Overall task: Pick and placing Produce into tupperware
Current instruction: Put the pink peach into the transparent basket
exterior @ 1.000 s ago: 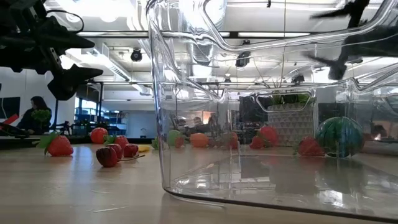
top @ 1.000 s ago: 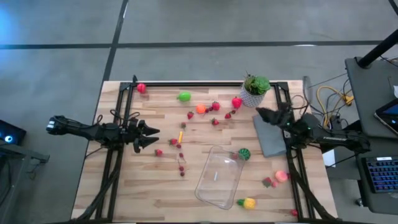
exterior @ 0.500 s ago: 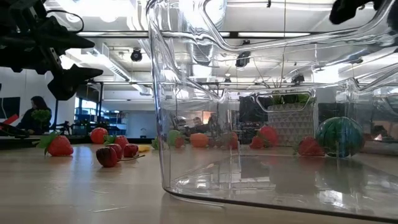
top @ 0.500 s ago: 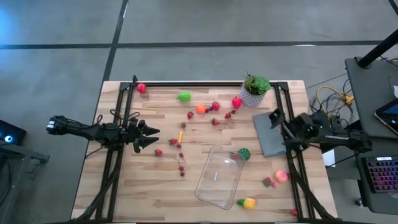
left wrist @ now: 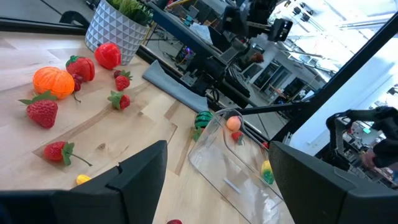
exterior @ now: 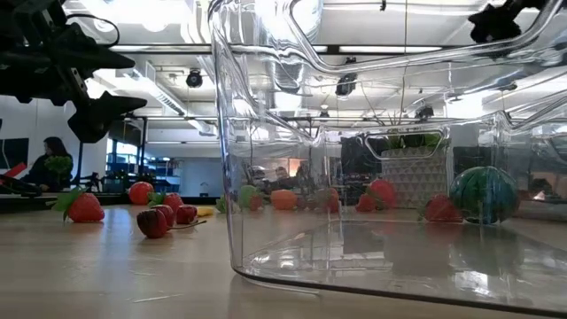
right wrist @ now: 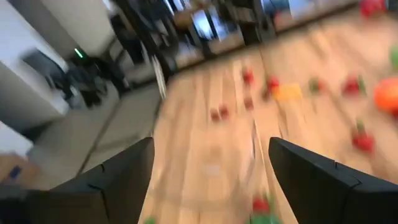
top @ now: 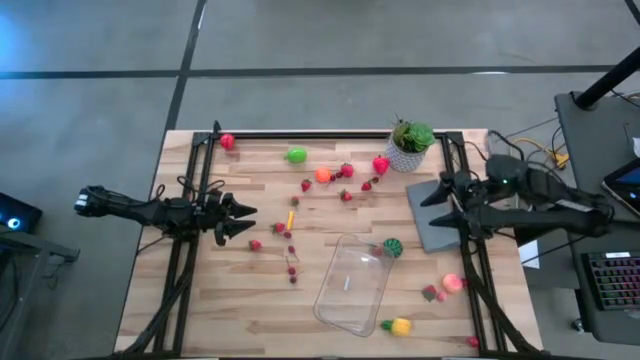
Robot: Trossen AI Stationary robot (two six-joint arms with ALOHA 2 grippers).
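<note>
Tupperware [top: 352, 283] lies between the spread left claw [top: 243, 220] and the spread right claw [top: 432, 208], touching neither.

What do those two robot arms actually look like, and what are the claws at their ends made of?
Both arms are dark, nearly black, built from slim jointed segments on black frame legs. The left claw ends in two pointed black fingers, broad and flat-faced seen from the wrist. The right claw looks the same, with wedge-shaped dark fingers. Thin black cables run along the arms. Light markings are visible on the right arm.
</note>
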